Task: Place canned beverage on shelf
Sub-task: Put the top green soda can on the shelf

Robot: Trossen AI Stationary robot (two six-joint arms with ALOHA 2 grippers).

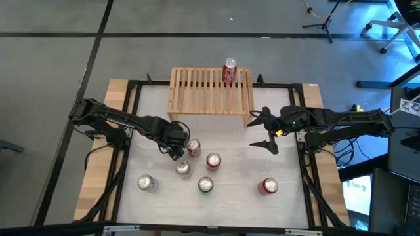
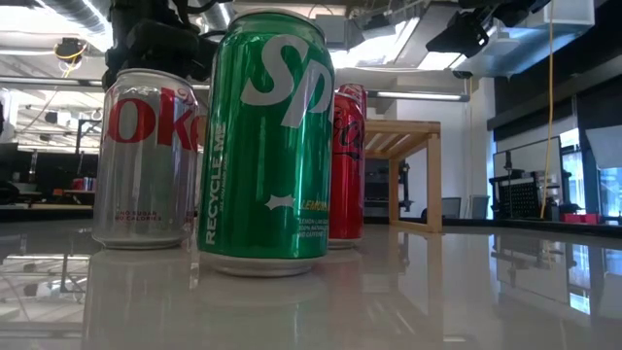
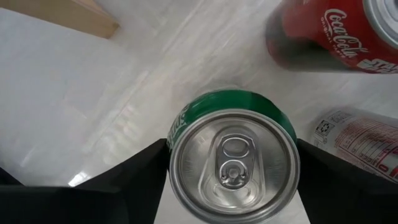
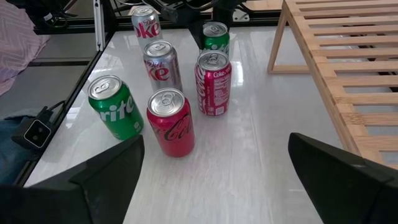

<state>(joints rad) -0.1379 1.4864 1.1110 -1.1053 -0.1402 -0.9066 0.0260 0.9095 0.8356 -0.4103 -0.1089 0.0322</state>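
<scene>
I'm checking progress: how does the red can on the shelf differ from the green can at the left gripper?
The red can stands on the slatted top of the shelf; the green can stands on the table. The red can is free of both arms; the green can has the left gripper right at it. Colours differ: red against green. Both are upright.

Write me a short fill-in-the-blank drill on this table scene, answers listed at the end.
1. One red can stands on the wooden ____.
2. The left gripper straddles a ____ can seen from above.
3. The right gripper hangs beside the shelf with its jaws ____.

Missing words: shelf; green; open
</scene>
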